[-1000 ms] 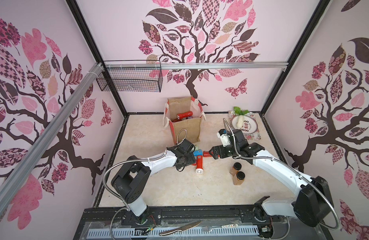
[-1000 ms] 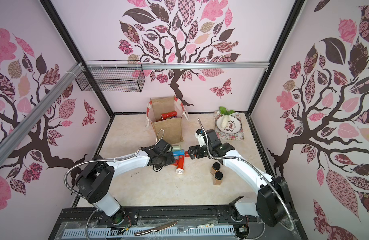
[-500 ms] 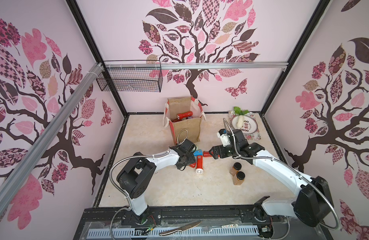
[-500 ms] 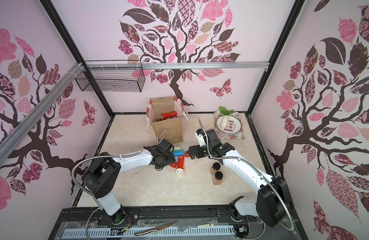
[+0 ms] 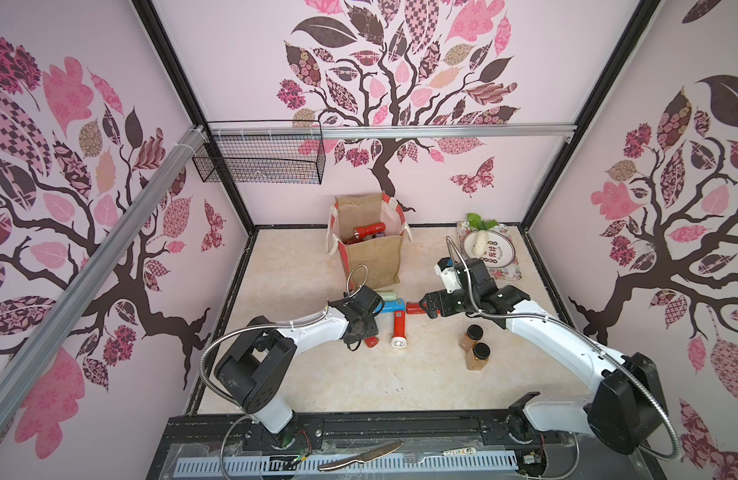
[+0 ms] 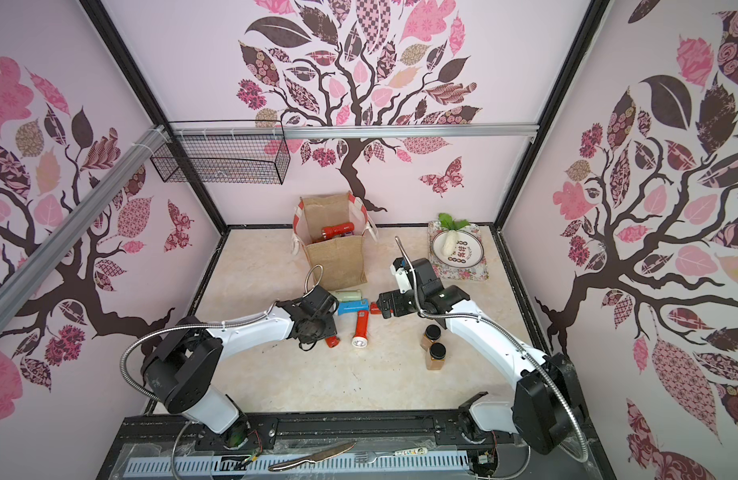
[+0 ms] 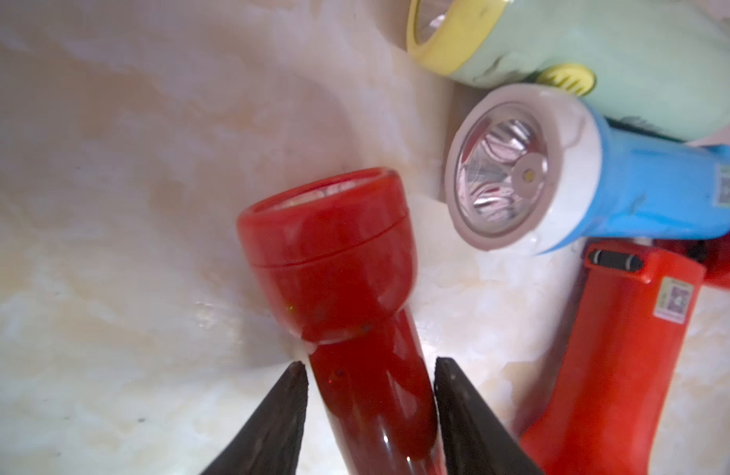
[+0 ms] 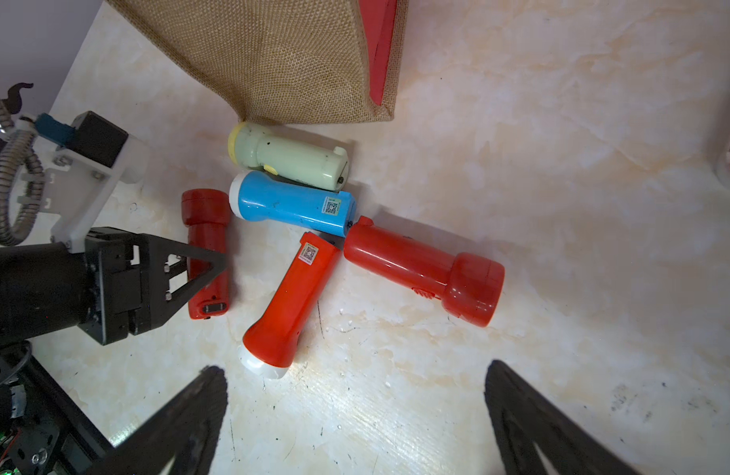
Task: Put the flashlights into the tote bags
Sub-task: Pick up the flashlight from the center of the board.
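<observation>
- The left gripper (image 7: 367,368) has its black fingers closing around the slim handle of a dark red plastic flashlight (image 7: 334,263). That flashlight lies flat on the beige marbled tabletop (image 7: 108,205).
- The right gripper (image 8: 355,368) hangs with its fingers spread wide and nothing between them. It is above bare tabletop, just beside the white head of an orange-red plastic flashlight (image 8: 289,300).
- That flashlight carries a small white QR-code sticker (image 8: 310,253) near its tail. The print around the code is too small to read.
- A blue plastic flashlight (image 8: 289,205) with a white head ring bears a similar sticker near its tail, equally illegible.
- A pale green plastic flashlight (image 8: 289,158) with a yellow head ring lies against the blue one, just beside the foot of the tan burlap tote bag (image 5: 373,257).
- A bright red plastic flashlight (image 8: 421,267) with a wide head lies with its tail at the blue one's tail.
- The bag stands upright near the back wall, and a further red flashlight (image 5: 367,230) lies on top inside it.
- A white round plate (image 5: 498,245) near the back right corner shows dark red characters along its near rim, too small to make out.
</observation>
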{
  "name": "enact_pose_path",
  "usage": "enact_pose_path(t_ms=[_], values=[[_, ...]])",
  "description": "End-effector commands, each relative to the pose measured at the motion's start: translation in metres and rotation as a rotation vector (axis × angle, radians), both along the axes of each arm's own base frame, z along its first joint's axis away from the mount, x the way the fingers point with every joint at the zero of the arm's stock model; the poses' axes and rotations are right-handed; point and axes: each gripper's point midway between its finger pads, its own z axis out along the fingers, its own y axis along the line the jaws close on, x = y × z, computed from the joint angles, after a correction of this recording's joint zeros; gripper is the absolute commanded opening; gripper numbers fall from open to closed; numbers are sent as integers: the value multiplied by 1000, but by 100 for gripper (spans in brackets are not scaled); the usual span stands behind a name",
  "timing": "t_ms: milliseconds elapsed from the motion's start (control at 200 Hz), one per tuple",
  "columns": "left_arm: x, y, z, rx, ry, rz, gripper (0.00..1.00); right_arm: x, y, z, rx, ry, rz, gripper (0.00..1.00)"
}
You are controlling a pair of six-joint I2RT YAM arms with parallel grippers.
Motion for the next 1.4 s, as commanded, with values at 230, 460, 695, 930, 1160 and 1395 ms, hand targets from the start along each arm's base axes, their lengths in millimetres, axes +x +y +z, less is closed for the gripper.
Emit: enact_pose_path(t_ms=[230,460,695,930,1160,1395], values=[[-14,18,-22,71,32,-22,45,4,0,26,14,-66,9,100],[-20,28,-27,115,46,-33,42,4,-1,31,14,-81,7,100],[-24,35,-22,118,29,-23,22,6,0,41,13,-104,17,100],[-11,21,39,-23,-152,-62,1,3,3,41,30,-91,31,100],[-13,28,119,-109,-357,-94,0,5,7,55,49,-98,37,100],[-11,31,206,-147,-568,-177,0,11,17,83,95,-121,56,100]])
